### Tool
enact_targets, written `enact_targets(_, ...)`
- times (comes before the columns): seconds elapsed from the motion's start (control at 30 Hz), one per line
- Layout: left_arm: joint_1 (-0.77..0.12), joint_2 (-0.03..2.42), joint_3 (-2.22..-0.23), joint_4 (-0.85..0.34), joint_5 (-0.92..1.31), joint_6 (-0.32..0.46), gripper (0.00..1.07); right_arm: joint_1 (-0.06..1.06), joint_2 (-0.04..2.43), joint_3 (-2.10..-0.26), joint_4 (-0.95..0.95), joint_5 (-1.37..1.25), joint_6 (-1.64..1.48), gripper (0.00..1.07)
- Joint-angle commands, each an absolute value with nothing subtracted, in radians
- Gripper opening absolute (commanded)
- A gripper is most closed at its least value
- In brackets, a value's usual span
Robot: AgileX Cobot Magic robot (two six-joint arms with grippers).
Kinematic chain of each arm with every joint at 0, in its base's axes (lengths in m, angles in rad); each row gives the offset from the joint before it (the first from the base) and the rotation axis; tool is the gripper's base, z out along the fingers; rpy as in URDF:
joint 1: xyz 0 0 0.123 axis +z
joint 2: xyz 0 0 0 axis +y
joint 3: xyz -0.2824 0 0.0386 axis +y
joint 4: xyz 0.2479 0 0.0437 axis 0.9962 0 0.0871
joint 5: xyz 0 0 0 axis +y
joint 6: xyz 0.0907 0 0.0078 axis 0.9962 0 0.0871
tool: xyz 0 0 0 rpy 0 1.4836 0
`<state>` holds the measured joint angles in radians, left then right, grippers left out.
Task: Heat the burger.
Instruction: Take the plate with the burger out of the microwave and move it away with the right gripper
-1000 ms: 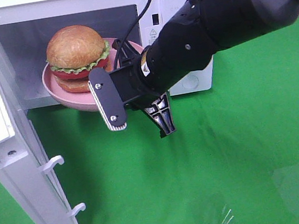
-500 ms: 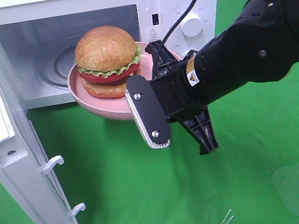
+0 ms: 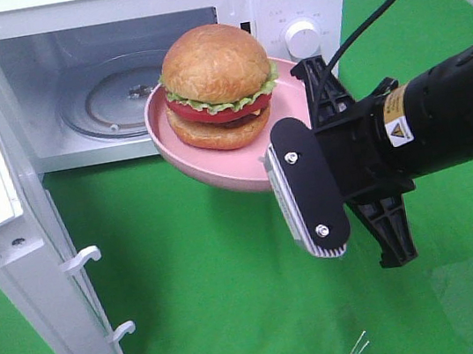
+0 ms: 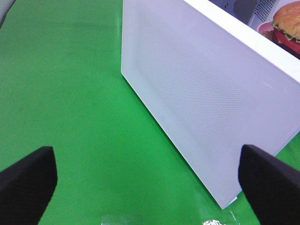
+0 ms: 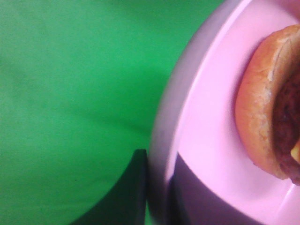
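Carrying step: right gripper (image 3: pixel 307 144) clamped on pink plate (image 3: pixel 218 169) rim, burger (image 3: pixel 218 86) on it, held outside open microwave (image 3: pixel 291 8). Left gripper (image 4: pixel 150 180) jaws wide apart, empty. Next: prob. needs level plate, clear door frame.

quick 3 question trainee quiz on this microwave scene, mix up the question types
1. True or false: the burger sits on the glass turntable inside the microwave.
2. Which claw grips the pink plate? A) left B) right
3. Fill in: the microwave door is ____.

Key: 1 false, it rides on the plate, held in front of the opening. 2 B, the right claw is clamped on the rim. 3 open.
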<state>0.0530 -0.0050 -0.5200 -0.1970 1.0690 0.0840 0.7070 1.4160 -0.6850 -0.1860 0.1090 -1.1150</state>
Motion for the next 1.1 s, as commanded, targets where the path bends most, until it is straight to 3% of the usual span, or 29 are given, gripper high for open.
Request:
enact_targets(0.03,0.048,-0.021,-0.518,-0.205,1.063,0.08,0.98,0.702,1.322,-0.652,-0.191,0.044,-1.082,0.0)
enact_targets(0.57,0.048,-0.021,-0.518,-0.205,1.063,0.08,0.98,0.702,1.075,-0.542,-0.217,0.264,-1.064,0.0)
enact_targets(0.77,0.048,-0.021,-0.518,-0.205,1.063,0.08,0.98,0.702,0.995,-0.542,-0.369,0.419,-0.87,0.0)
enact_targets(1.1,0.048,-0.021,-0.518,-0.205,1.063,0.08,0.98,0.702,0.966,-0.542,-0.46,0.581,-0.715,0.0)
